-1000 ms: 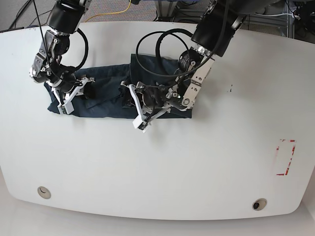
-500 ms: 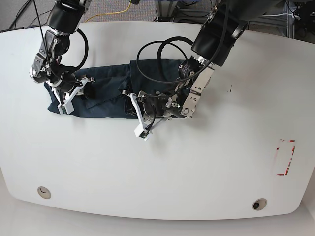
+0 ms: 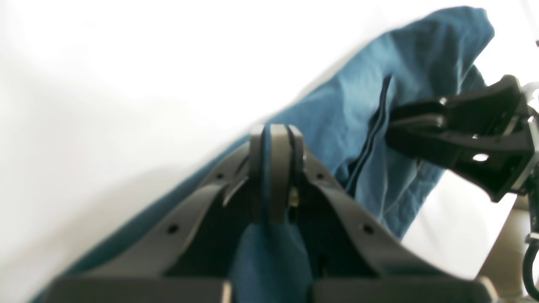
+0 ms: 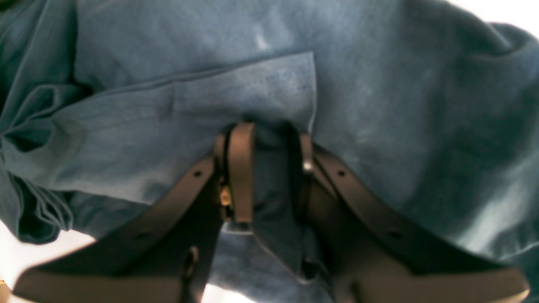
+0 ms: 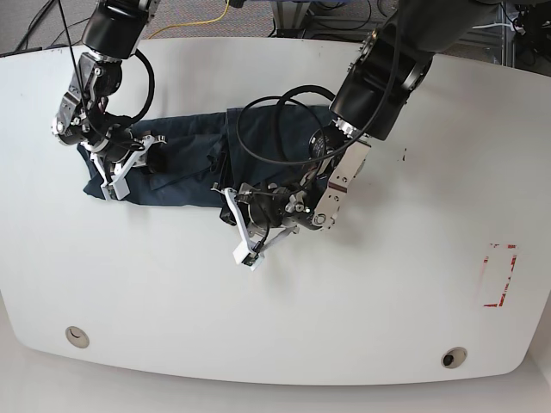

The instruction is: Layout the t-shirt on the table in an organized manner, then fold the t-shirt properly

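The dark navy t-shirt [image 5: 189,163] lies bunched in a long band on the far left half of the white table [image 5: 344,301]. My left gripper [image 5: 242,226] is at the band's front edge near the middle, shut on a fold of the fabric. In the left wrist view this gripper [image 3: 276,139] pinches blue cloth [image 3: 379,84], which stretches away to the right. My right gripper [image 5: 129,165] sits on the shirt's left end. In the right wrist view it [image 4: 271,164] is shut on a thick fold of the t-shirt [image 4: 379,84].
A red tape rectangle [image 5: 499,275] marks the table's right side. Two round grommet holes [image 5: 77,335] [image 5: 454,356] sit near the front edge. Black cables [image 5: 284,103] loop from the left arm over the shirt.
My left gripper has moved toward the table's front and slightly left, drawing the shirt's front edge with it. The right gripper has stayed put on the left end.
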Controlling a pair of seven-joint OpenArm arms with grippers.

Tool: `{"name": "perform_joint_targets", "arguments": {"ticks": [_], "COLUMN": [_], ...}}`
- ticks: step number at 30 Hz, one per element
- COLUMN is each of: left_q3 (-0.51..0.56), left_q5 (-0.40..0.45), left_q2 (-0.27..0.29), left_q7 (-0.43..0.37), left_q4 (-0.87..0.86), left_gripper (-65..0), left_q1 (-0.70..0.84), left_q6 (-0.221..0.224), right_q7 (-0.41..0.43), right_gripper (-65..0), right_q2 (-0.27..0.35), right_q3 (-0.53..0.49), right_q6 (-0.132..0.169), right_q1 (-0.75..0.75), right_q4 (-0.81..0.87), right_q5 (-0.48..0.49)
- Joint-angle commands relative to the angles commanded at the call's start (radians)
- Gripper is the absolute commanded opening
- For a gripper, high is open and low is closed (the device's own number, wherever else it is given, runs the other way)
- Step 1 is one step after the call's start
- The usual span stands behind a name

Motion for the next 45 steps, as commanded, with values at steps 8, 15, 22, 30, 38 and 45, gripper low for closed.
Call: {"name": "perform_joint_targets", "arguments": {"ticks": [8,15,22,30,38,45], "left_q3": [0.002,-0.009,-0.009,-0.003,0.000,0.041], "left_q5": [-0.011,-0.112,-0.141,-0.141,-0.140,-0.141], "left_q2": [0.000,0.000,-0.072,-0.152,-0.185,-0.198], "left_q7": [0.009,0.112,0.117,0.121,0.120,0.123], "left_q4": [0.003,0.089,0.213,0.238,0.236,0.209], "left_gripper": [-64.4,-50.3,-34.3,-31.1,-31.0,-31.0], "left_q1": [-0.012,-0.008,0.066,0.081,0.081,0.100], "left_q6": [0.000,0.005,0.074,0.100,0.098,0.097], "right_q7": [0.000,0.000,0.000,0.000,0.000,0.000], "right_gripper": [-51.0,-51.0,-51.0,-51.0,-51.0,-51.0], "right_q2": [0.000,0.000,0.000,0.002,0.002,0.000], "right_q3": [0.000,0.000,0.000,0.000,0.000,0.000], "right_q6": [0.000,0.000,0.000,0.000,0.000,0.000], "right_q1": [0.000,0.000,0.000,0.000,0.000,0.003], "right_q4": [0.000,0.000,0.000,0.000,0.000,0.000], "right_q5": [0.000,0.000,0.000,0.000,-0.002,0.000]}}
